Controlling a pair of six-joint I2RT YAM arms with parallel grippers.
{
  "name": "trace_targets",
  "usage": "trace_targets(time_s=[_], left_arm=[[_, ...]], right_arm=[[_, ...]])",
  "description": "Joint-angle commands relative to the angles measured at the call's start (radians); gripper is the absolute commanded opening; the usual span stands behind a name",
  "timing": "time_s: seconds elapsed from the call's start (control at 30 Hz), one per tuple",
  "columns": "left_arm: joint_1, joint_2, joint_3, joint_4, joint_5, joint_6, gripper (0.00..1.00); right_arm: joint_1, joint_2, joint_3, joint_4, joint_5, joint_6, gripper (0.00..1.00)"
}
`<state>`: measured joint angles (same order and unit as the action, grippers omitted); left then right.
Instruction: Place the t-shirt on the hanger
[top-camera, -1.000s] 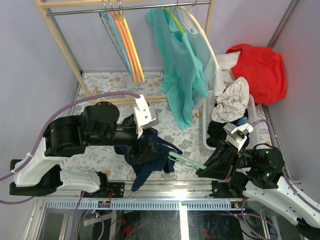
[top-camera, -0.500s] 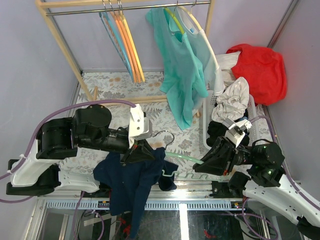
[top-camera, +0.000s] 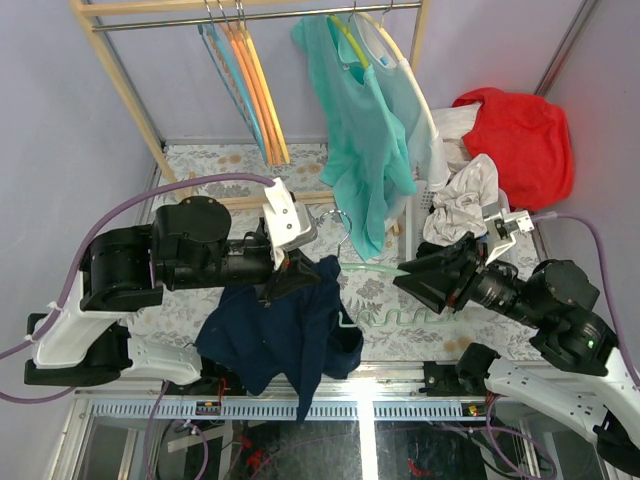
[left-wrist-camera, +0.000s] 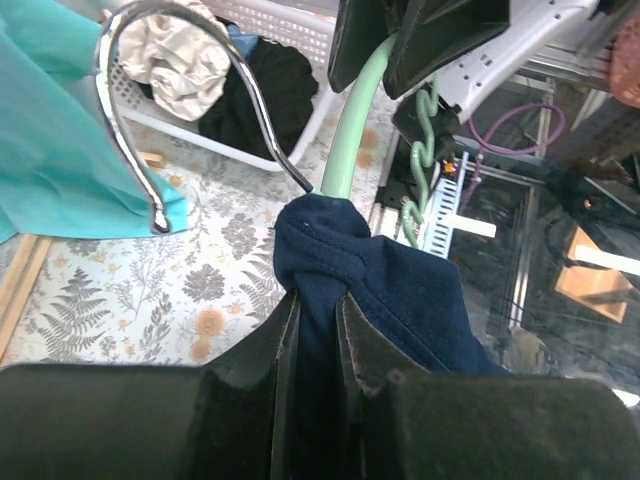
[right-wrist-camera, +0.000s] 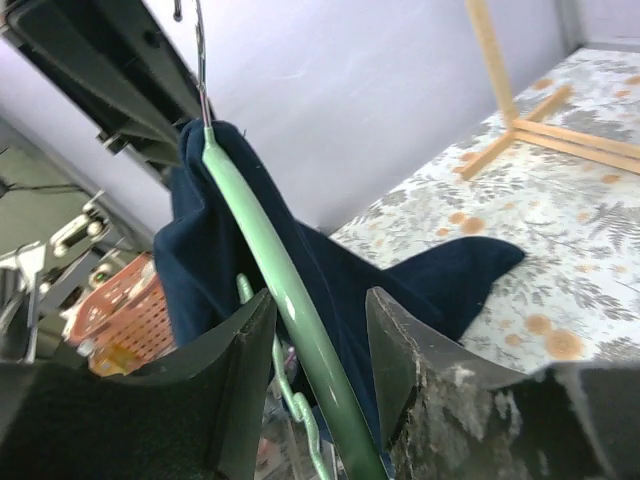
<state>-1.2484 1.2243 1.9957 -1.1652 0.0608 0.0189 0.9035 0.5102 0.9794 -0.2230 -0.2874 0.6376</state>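
The navy t-shirt (top-camera: 290, 335) hangs draped over one end of the mint-green hanger (top-camera: 378, 270), just under its silver hook (top-camera: 338, 216). My left gripper (top-camera: 298, 276) is shut on a bunched fold of the t-shirt (left-wrist-camera: 400, 290) right at the hanger's neck (left-wrist-camera: 352, 140). In the left wrist view the cloth fills the narrow slot between the jaws (left-wrist-camera: 318, 315). My right gripper (right-wrist-camera: 318, 345) is open. The hanger's upper arm (right-wrist-camera: 290, 320) runs between its fingers with a gap on the right side. The wavy lower bar (top-camera: 405, 318) hangs bare below.
A wooden rack (top-camera: 128, 92) at the back carries orange hangers (top-camera: 258, 90) and a teal shirt (top-camera: 360, 140). A white basket (top-camera: 413, 262) of clothes stands at the right, with a red garment (top-camera: 520, 140) behind it. The table's front edge lies just below the t-shirt.
The right jaws are opening around the hanger's arm, and that arm rose and moved back. My left gripper lifted the t-shirt's neck, and the cloth now spreads below the hanger.
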Motion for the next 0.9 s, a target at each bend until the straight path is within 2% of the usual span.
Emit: trace_targets(time_s=[0.0,0.27,0.53,0.7,0.87], left_arm=[[0.016,-0.009,0.049,0.105,-0.200,-0.006,0.00],[0.016,-0.021,0.057,0.132,-0.232,-0.002,0.00],[0.016,-0.063,0.036,0.178,-0.263,0.012,0.00],[0.016,-0.063,0.056,0.202,-0.271,0.027,0.00],[0.016,-0.070,0.052,0.264,-0.259,0.053,0.00]], right_arm=[[0.003,0.036,0.134,-0.197,0.233,-0.079,0.48],[0.004,0.126,0.309,-0.394,0.444,-0.135,0.60],[0.004,0.078,0.410,-0.558,0.550,-0.150,0.62],[0.006,-0.002,0.285,-0.591,0.463,-0.037,0.62],[0.005,-0.067,0.005,-0.366,0.282,0.136,0.62]])
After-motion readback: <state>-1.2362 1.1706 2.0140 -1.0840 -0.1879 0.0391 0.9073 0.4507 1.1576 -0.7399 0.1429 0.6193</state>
